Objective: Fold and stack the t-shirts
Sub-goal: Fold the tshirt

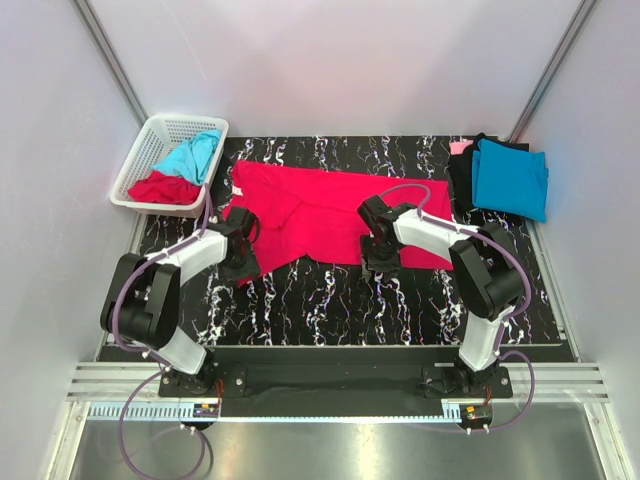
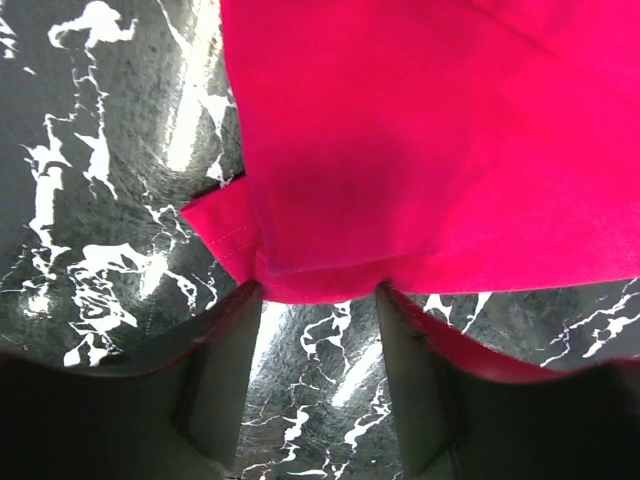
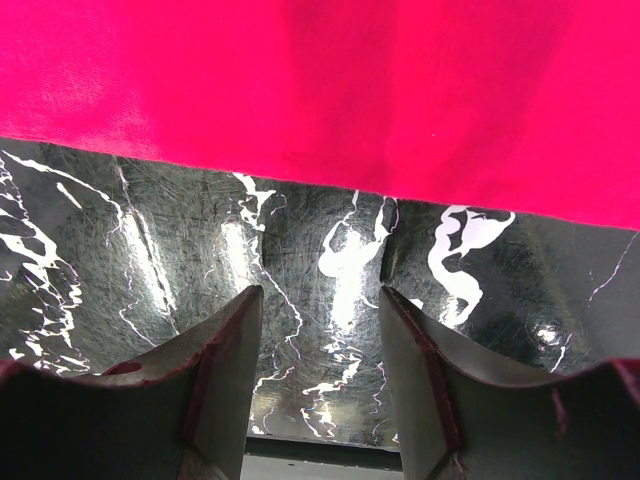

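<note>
You are at the grasp that opens a fold, by my reading.

- **Far left:** the white lattice basket (image 1: pixel 140 150) holds an unfolded turquoise shirt (image 1: pixel 195 155) and a bunched red shirt (image 1: pixel 163 187). Neither is your concern yet.
- **Left gripper (image 2: pixel 318 300):** its jaws are spread and hold nothing. The near edge of the crimson t-shirt (image 1: pixel 320 205) sits right at the fingertips and bulges slightly toward the gap. A stitched corner sticks out just left of the left finger. You probably need only a small, low push forward to get the hem between the fingers before closing.
- **Centre:** the crimson t-shirt lies spread across the middle of the black marbled table (image 1: pixel 330 300), its long side running left to right.
- **Right gripper (image 3: pixel 320 300):** its jaws are also spread and empty. The straight hem lies beyond the tips, with a strip of bare table between, so this side likely needs the longer advance. Close both together, or the hem may skew.
- **Far right:** the folded pile has a turquoise t-shirt (image 1: pixel 510 178) on top of a black t-shirt (image 1: pixel 462 175), with pale pink cloth (image 1: pixel 459 147) peeking out at the far edge. It is well apart from both grippers.
</note>
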{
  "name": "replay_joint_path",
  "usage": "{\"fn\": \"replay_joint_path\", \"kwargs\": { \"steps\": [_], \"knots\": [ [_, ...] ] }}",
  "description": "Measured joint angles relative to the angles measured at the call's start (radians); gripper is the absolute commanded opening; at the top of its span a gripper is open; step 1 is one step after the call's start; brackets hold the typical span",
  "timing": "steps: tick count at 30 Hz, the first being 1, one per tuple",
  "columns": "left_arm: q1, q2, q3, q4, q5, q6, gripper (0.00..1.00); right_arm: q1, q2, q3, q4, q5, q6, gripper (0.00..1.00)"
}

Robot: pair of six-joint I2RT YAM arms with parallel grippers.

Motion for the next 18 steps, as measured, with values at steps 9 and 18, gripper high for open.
{"fn": "replay_joint_path", "kwargs": {
  "steps": [9, 18],
  "knots": [
    [0.000, 0.020, 0.025, 0.015, -0.026, 0.009, 0.00, 0.000, 0.000, 0.000, -0.001, 0.003, 0.000, 0.57],
    [-0.017, -0.126, 0.103, -0.082, 0.113, 0.028, 0.00, 0.000, 0.001, 0.000, -0.005, 0.019, 0.002, 0.56]
  ]
}}
